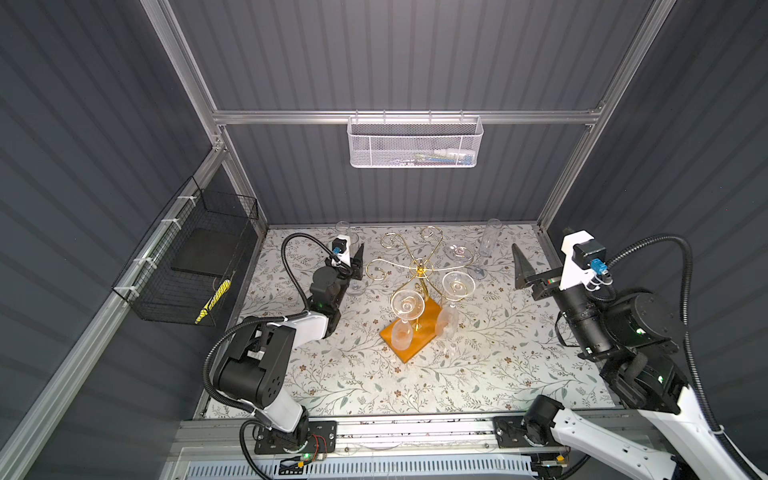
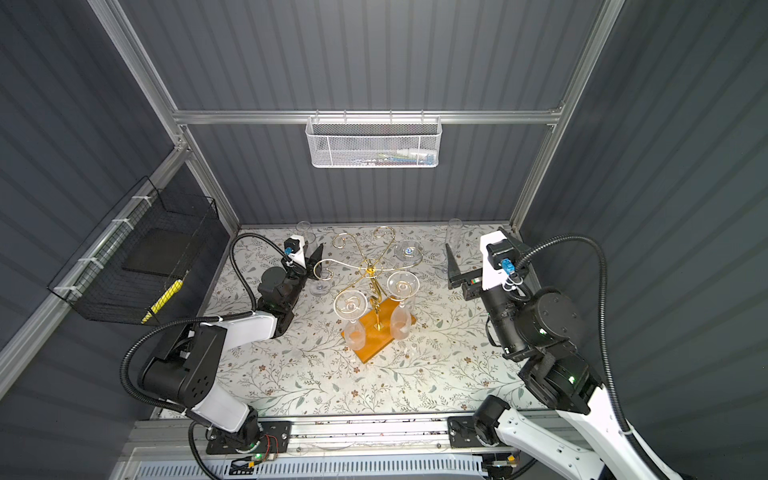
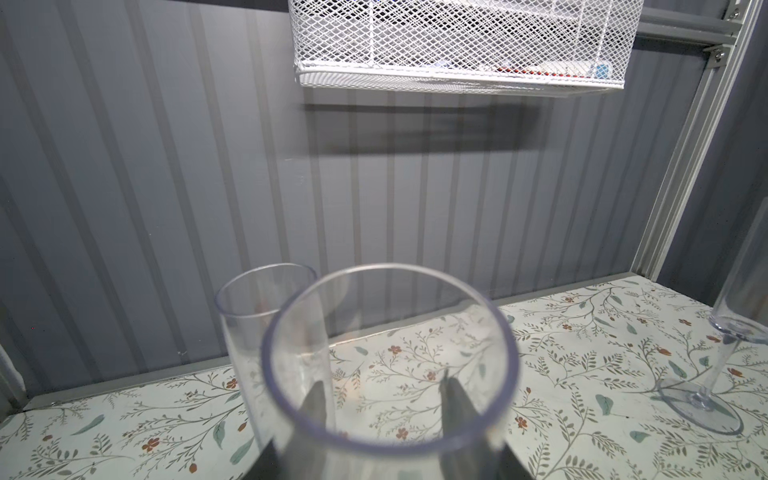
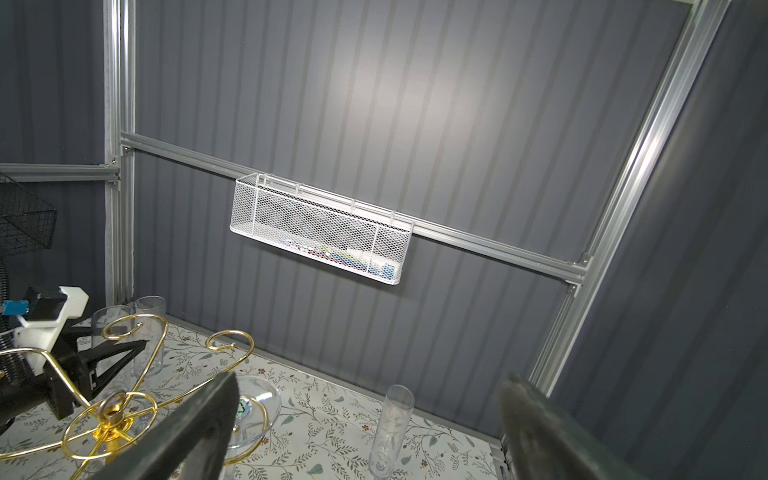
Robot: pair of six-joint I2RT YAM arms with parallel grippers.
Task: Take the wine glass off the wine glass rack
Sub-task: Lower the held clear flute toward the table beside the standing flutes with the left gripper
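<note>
Left hand grips wine glass by the bowl, upright, just left of wine glass rack and already off it. The foot is near the table, probably for set-down. Right hand spread wide, empty, right of rack. Hanging glasses remain on rack.

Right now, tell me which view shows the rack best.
A top view: both top views show the whole rack, scroll arms down to wooden base. The right wrist view catches only its hub and a few scrolls. The left wrist view shows none of it.
</note>
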